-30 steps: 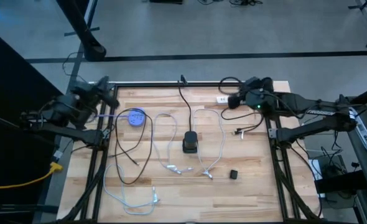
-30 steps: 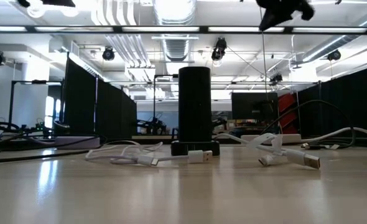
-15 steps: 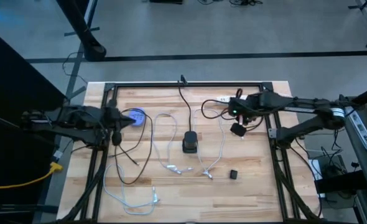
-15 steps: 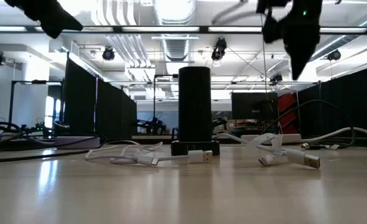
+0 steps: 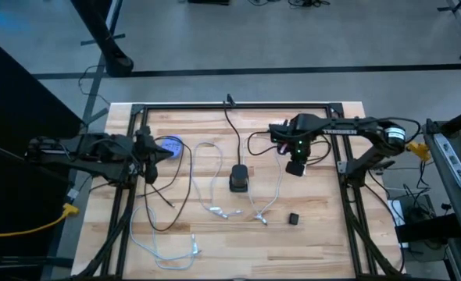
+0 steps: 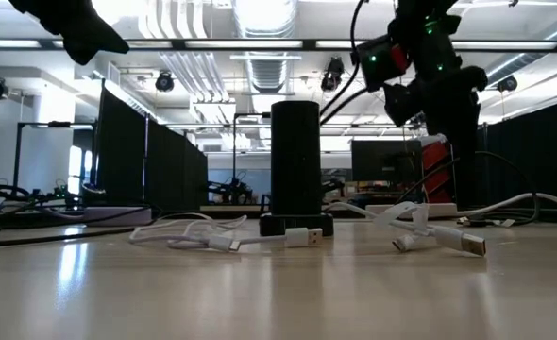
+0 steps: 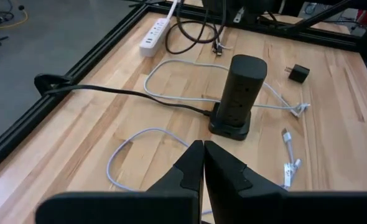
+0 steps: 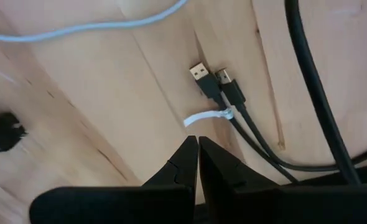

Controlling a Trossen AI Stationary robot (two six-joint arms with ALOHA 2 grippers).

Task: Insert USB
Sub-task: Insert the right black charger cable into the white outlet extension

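**Both claws clenched and empty above the cable-strewn desk**

The right claw [image 5: 295, 166] hangs over the right half of the light wooden desk [image 5: 316, 242], its 2 fingers pressed together with nothing between them. Directly beyond its tips, the right wrist view shows 2 black USB plugs [image 8: 209, 81] lying side by side on the wood, their black leads bound by a white tie [image 8: 207, 116].

The left claw [image 5: 147, 165] sits over the desk's left edge, near a round blue disc [image 5: 170, 147]; it is likewise clenched on nothing and points toward the tall black cylindrical charging tower [image 7: 241, 93]. That tower [image 5: 239, 179] stands upright near the middle of the desk, a black power cord [image 5: 234, 129] running from it to the far edge.

White USB cables [image 5: 215, 204] loop around the tower, their plugs resting in front of it. A small black cube adapter [image 5: 293, 219] lies apart, toward the near right.
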